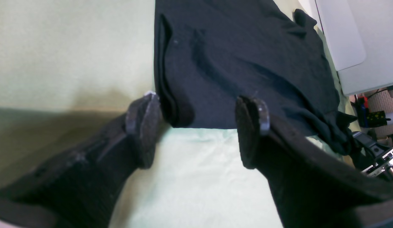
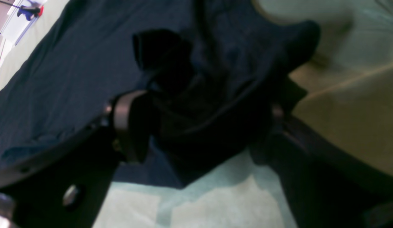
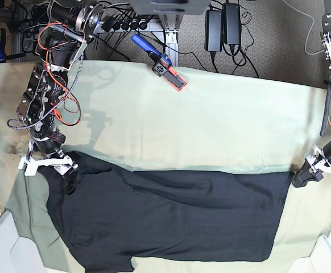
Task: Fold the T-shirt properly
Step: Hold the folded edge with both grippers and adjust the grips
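The black T-shirt (image 3: 171, 216) lies spread flat across the near part of the table, its long side running left to right. My right gripper (image 3: 69, 166) is at its upper left corner. In the right wrist view its jaws stand wide apart (image 2: 199, 126) with a bunched fold of the T-shirt (image 2: 72, 63) between them. My left gripper (image 3: 302, 177) is at the shirt's upper right corner. In the left wrist view it is open (image 1: 198, 129), low over the sheet, with the T-shirt's (image 1: 234, 63) folded corner edge just at its fingertips (image 1: 145, 126).
A pale green cloth sheet (image 3: 211, 125) covers the table under the shirt. A blue and orange tool (image 3: 161, 63) lies at the sheet's far edge. White trays sit at the near left (image 3: 0, 244) and near right (image 3: 325, 256) corners. Cables and power bricks lie beyond the far edge.
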